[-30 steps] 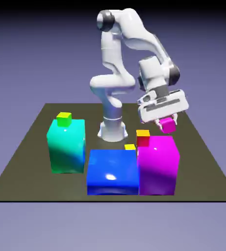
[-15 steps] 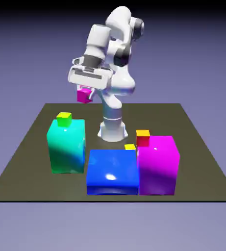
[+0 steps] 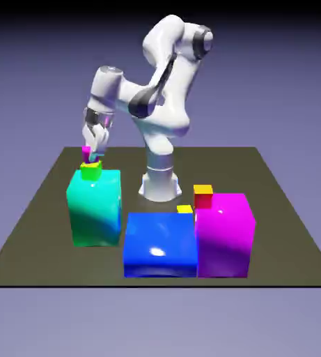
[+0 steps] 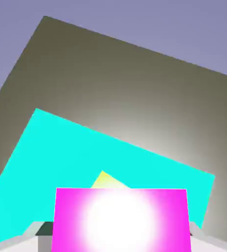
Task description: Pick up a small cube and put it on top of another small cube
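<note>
Placing step: pink cube (image 3: 86, 153) sitting between tool (image 3: 93, 155) fingertips, above yellow-green cube (image 3: 90, 171) on teal block (image 3: 95, 209). Cannot tell whether jaws are gripping or parting. Next move probably needing squared alignment, clean release.

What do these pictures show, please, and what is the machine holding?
One picture looks across the table at a white robot arm; the other comes from a camera on its hand, looking along the gripper. Between the fingers is a small magenta cube, just above a small cube with a yellow top and green sides, which sits on a large teal block. Also there: large blue and magenta blocks, a small red cube with an orange top, and something small and yellow.
</note>
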